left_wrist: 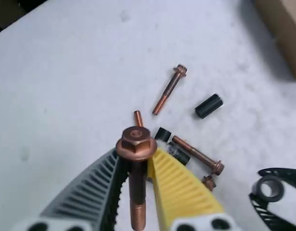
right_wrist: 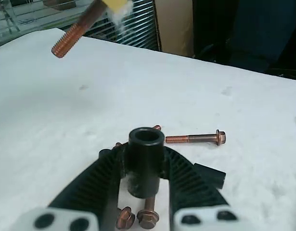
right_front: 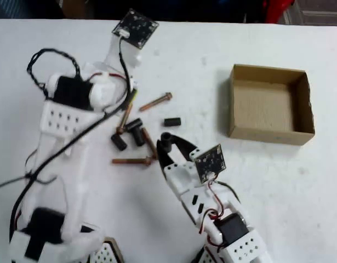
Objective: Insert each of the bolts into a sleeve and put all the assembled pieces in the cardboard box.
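Observation:
My left gripper [left_wrist: 136, 161] is shut on a copper bolt [left_wrist: 136, 144], gripped by the shank just below its flanged head and held above the table. In the high view this bolt [right_front: 125, 116] hangs over the pile of parts. My right gripper [right_wrist: 146, 166] is shut on a black sleeve [right_wrist: 146, 154], upright with its bore facing up. In the high view that sleeve [right_front: 166, 138] sits right of the pile. The held bolt's threaded end [right_wrist: 70, 39] is in the air beyond the sleeve, apart from it. The cardboard box [right_front: 269, 104] stands empty at the right.
Loose bolts [right_front: 155, 101] [right_front: 132, 161] [right_front: 149, 142] and loose black sleeves [right_front: 172, 121] [right_front: 136, 130] [right_front: 119, 142] lie between the arms. The left arm's cables [right_front: 75, 139] trail across the table's left side. Bare table lies between the pile and the box.

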Controlling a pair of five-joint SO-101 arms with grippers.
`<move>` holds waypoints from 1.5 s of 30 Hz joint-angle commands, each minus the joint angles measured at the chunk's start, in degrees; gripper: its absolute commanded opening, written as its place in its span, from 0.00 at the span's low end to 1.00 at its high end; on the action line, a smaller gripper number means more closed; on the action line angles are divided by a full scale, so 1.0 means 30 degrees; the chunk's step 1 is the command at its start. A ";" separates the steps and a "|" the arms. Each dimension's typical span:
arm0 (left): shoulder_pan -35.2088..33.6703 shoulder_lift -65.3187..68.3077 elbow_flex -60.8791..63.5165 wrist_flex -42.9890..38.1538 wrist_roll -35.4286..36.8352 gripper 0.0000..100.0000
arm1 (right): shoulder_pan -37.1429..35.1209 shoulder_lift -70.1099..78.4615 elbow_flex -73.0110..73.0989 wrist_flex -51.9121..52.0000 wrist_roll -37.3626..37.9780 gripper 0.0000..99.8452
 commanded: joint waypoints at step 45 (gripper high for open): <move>0.3238 -2.1026 2.2007 -1.9956 0.6652 0.02 | -0.0308 -0.0220 0.0117 -0.2916 0.0293 0.02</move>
